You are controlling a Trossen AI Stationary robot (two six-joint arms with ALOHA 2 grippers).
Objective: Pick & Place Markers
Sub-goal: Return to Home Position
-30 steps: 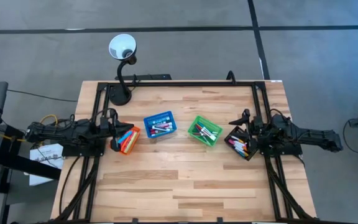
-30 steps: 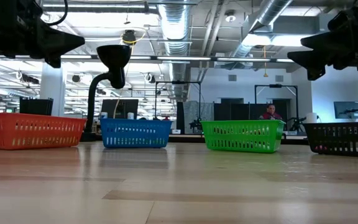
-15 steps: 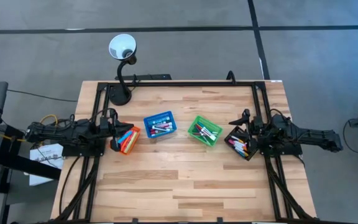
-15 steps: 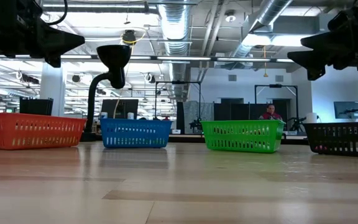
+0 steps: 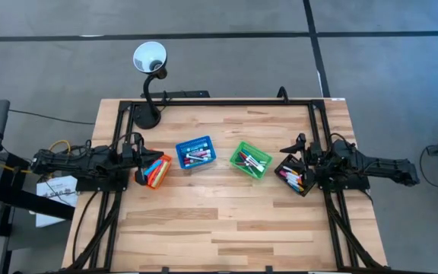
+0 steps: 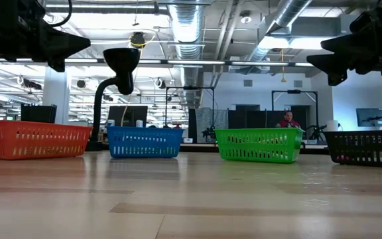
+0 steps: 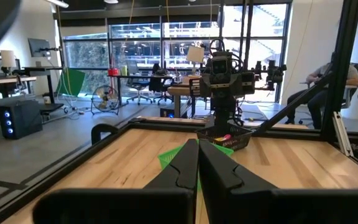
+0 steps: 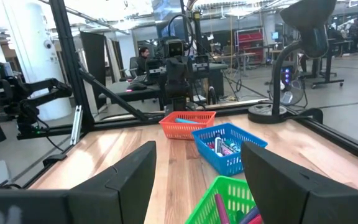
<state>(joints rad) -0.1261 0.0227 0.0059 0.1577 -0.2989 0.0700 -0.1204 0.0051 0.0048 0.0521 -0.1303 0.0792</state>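
Markers lie in four small mesh baskets standing in a row across the table: orange [image 5: 155, 170], blue [image 5: 195, 152], green [image 5: 250, 160] and black [image 5: 293, 176]. Coloured markers [image 5: 196, 157] show in the blue basket, and more markers [image 5: 252, 161] lie in the green one. My left gripper [image 7: 197, 163] is shut and holds nothing. It hangs level above the table's left side, by the orange basket's left end [image 5: 138, 163]. My right gripper [image 8: 199, 152] is open and holds nothing. It hangs level at the table's right side, over the black basket.
A black gooseneck lamp [image 5: 149, 68] stands on its base at the table's far left corner. A black metal frame [image 5: 219, 103] runs along the far edge and down both sides. Bare wooden tabletop [image 5: 219, 228] lies in front of the baskets. A person [image 6: 288, 120] sits in the room beyond.
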